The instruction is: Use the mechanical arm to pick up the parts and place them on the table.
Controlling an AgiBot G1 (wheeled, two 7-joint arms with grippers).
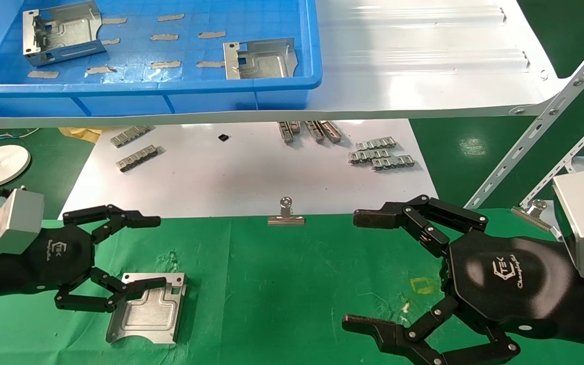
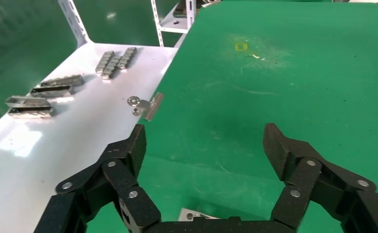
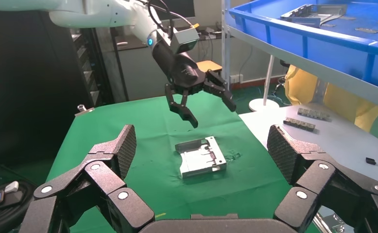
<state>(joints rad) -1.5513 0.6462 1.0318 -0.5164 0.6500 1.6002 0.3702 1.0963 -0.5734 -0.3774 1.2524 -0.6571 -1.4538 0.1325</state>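
Observation:
One silver part (image 1: pixel 147 306) lies flat on the green table (image 1: pixel 282 284) at the left front. My left gripper (image 1: pixel 159 252) is open and empty just above it; its lower finger overlaps the part in the head view. In the right wrist view the left gripper (image 3: pixel 197 94) hangs clear above the part (image 3: pixel 200 158). A corner of the part (image 2: pixel 197 215) shows under my left gripper (image 2: pixel 206 145). Two more parts (image 1: pixel 64 33) (image 1: pixel 260 59) lie in the blue bin (image 1: pixel 170 91). My right gripper (image 1: pixel 355 270) (image 3: pixel 202 141) is open and empty at the right front.
The blue bin stands on a glossy white shelf (image 1: pixel 424 76) at the back. A white sheet (image 1: pixel 251 172) with several small grey strips (image 1: pixel 380 154) lies under it. A silver binder clip (image 1: pixel 285 215) sits at the cloth's far edge. Perforated struts (image 1: pixel 540 126) rise at the right.

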